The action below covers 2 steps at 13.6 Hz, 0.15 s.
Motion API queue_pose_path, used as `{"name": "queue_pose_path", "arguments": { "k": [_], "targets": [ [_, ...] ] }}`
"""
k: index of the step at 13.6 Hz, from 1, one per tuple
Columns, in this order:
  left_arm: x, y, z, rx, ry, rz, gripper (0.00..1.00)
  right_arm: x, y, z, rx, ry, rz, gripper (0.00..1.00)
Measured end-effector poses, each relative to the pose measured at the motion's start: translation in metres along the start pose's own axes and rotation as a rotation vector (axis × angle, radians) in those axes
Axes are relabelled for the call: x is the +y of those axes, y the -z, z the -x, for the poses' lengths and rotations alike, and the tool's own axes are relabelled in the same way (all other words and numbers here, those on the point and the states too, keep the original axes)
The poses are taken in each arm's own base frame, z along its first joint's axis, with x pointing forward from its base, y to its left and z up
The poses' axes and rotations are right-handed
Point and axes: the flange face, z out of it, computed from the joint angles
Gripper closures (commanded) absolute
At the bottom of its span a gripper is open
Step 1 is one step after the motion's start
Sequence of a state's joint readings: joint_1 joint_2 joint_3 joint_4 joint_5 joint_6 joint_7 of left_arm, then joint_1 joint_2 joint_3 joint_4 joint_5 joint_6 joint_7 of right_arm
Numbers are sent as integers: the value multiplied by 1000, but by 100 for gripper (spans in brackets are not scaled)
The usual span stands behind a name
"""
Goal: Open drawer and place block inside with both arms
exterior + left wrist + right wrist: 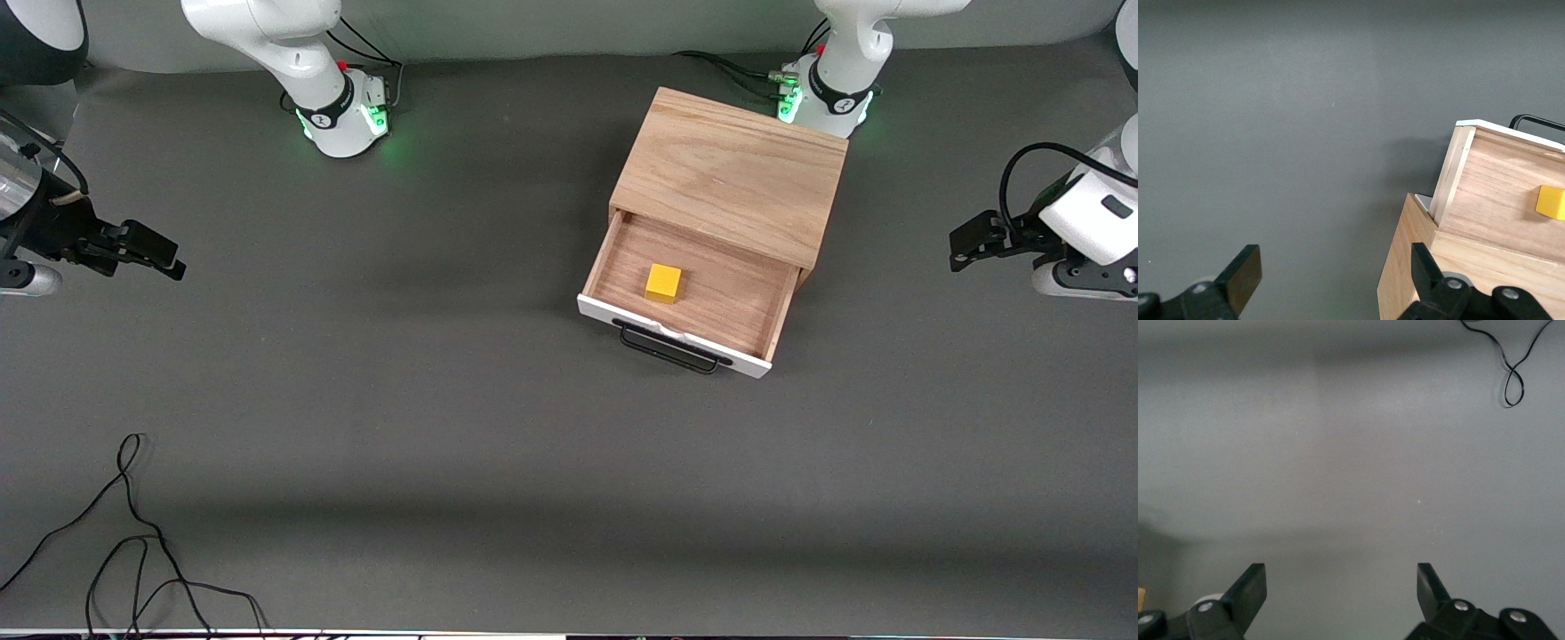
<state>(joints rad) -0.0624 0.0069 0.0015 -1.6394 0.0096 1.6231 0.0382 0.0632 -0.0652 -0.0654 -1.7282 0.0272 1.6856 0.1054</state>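
A dark grey table [444, 427] carries the whole scene, with a loose black cable [133, 533] at the corner nearest the front camera, toward the right arm's end. The oak box [733, 173] stands toward the left arm's end, near that arm's base. The drawer [689, 289] is pulled out toward the front camera, its long axis running along the white front panel. The block [663, 283] rests inside on the wood floor, clear of the walls. The left gripper [969, 244], jaws apart and empty, hangs high over the table beside the box and is the nearer. The right gripper [151, 251], wide open and empty, waits well apart. Judged complete; no further move appears required.
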Motion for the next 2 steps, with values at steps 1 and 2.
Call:
{"name": "queue_pose_path", "arguments": {
  "k": [1,2],
  "targets": [
    [0,0,0,0,0,0,0,-1,0,1,-4,4,0,0],
    [0,0,0,0,0,0,0,-2,-1,2,-18,7,2,0]
  ]
}}
